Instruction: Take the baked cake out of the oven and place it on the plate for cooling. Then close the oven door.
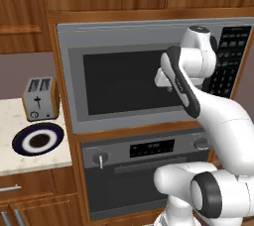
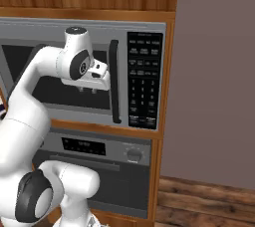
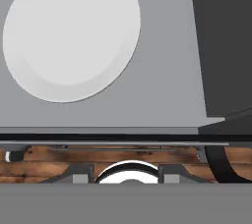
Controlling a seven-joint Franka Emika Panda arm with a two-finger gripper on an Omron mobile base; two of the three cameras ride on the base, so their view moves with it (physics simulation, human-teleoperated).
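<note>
The oven (image 1: 149,170) sits under the microwave with the oven door (image 1: 163,190) shut, its bar handle (image 1: 158,164) across the top. The baked cake is hidden. To the left, the plate (image 1: 38,139) lies on the counter with nothing on it. My gripper (image 2: 87,90) hangs in front of the microwave door, fingers pointing down, open and holding nothing. It is well above the oven (image 2: 99,161). In the hand view the gripper (image 3: 126,178) looks down past a grey face at the oven's handle bar (image 3: 138,144) and wooden floor.
A silver microwave (image 1: 129,81) with a keypad (image 2: 144,79) and a vertical handle (image 2: 114,81) stands just behind my hand. A toaster (image 1: 39,98) stands behind the plate. The oven knobs (image 1: 99,159) (image 2: 133,154) flank the display. A bare wall lies to the right.
</note>
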